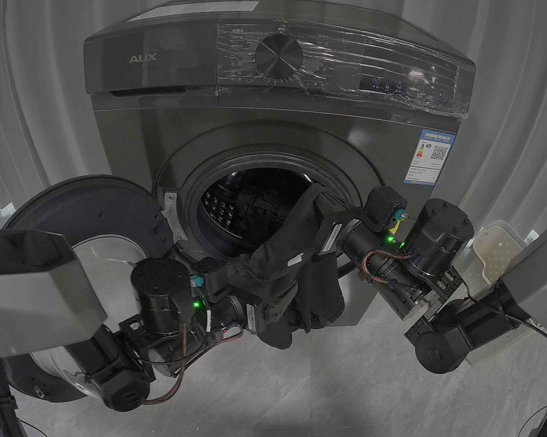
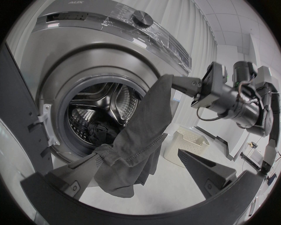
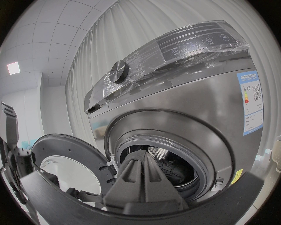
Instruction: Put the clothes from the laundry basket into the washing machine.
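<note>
One dark fabric garment (image 1: 295,261) outside steel drum (image 2: 123,99), right gripper (image 2: 175,83) pinching, left gripper (image 2: 138,153) spread; black clothes (image 2: 99,131) inside; white plastic basket (image 1: 491,252), 3 o'clock, we judge empty.

In the head view the garment (image 1: 289,261) hangs behind a finger of the left end effector (image 1: 234,279). It also covers the tips of the right end effector (image 1: 319,201). The right arm hides much of the basket (image 1: 493,255), so its floor cannot be seen. Dark clothes (image 1: 259,205) in the drum merge into one mass; how many pieces cannot be told. The left arm hides the lower part of the door (image 1: 98,215).
</note>
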Motion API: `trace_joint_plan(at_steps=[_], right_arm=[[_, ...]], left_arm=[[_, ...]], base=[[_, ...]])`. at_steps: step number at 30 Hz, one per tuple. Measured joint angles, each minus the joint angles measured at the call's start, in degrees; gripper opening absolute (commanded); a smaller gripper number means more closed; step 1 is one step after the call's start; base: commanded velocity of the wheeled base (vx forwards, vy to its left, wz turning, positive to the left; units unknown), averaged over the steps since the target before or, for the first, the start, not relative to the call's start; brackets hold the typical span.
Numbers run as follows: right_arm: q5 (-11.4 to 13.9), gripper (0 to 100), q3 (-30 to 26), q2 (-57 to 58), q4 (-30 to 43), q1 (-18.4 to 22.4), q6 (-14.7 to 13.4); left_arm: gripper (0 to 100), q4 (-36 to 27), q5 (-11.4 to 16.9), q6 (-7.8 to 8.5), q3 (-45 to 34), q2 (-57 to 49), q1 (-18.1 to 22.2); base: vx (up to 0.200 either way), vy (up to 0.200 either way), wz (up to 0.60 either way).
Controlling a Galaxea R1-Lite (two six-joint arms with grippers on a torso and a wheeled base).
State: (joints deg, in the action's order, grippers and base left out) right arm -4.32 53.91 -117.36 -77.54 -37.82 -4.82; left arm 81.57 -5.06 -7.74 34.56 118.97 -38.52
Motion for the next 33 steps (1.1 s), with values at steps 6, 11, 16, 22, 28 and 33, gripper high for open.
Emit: trace_joint_plan(at_steps=[6,11,16,22,28,33], right_arm=[[-0.7,0,1.2,-0.5,0.8,-1.0,-0.1],[-0.8,0,1.6,-0.8,1.0,-1.5,-0.3],[-0.9,0,1.3,-0.7,1.0,-2.0,-0.7],[-2.2,0,-0.3,-0.1,1.1,-2.4,-1.3],[-2.7,0,-1.0,0.6,1.1,-2.5,-1.6],[-2.7,0,-1.1,0.7,1.1,-1.5,-1.7]], left_arm=[[100,0.1,-0.2,0.44,5.0,5.8,-0.2],[100,1.1,-0.4,0.61,10.4,11.2,-0.2],[100,1.8,-1.0,1.34,16.9,16.4,0.2],[100,2.0,-2.2,2.22,24.0,22.2,1.8],[0,3.1,-3.5,2.66,25.9,24.9,2.6],[0,4.2,-3.6,2.57,23.8,24.0,2.7]], base=[[0.0,0.0,0.0],[0.0,0.0,0.0],[0.0,0.0,0.0],[0.0,0.0,0.0],[0.0,0.0,0.0],[0.0,0.0,0.0]])
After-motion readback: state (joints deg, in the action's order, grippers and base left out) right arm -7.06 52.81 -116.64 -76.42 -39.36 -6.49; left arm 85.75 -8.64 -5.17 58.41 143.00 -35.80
